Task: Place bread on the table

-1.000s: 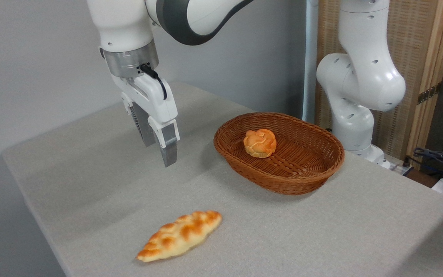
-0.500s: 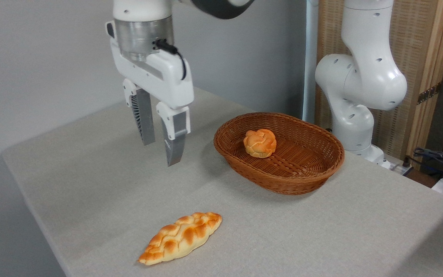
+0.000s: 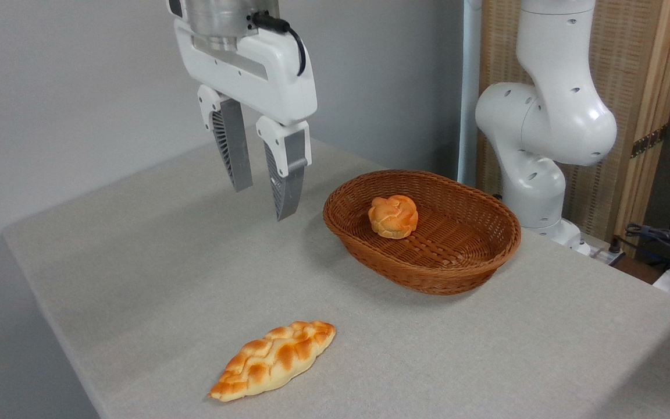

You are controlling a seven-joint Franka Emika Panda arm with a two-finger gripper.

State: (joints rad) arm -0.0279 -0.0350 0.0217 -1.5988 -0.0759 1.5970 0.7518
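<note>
The white two-finger gripper [image 3: 264, 201] hangs in the air above the table with its grey fingers [image 3: 234, 154] pointing down and parted by a clear gap; it is released, with nothing between the fingers and nothing touching them. Its tips are well clear of the large flat tabletop covered in light grey-beige fabric [image 3: 154, 273].

To the right of the gripper and a little lower in the picture sits the brown woven wicker oval basket [image 3: 474, 256], resting on the table, its near-left rim close to the gripper's right finger but apart from it. Inside the basket, toward its left half, lies one small round orange rose-shaped bun [image 3: 393, 216]; the rest of the basket floor is bare weave.

The long, pointed-oval braided loaf of bread [image 3: 274, 361], golden-orange on its knobbly top and pale yellow along its lower edge, lies flat on the table well below the gripper in the picture, near the table's front edge, well apart from both gripper and basket. Its length runs diagonally, the nearer tip lower left, the other upper right.

Behind the basket stands the white robot arm base [image 3: 544, 145].
</note>
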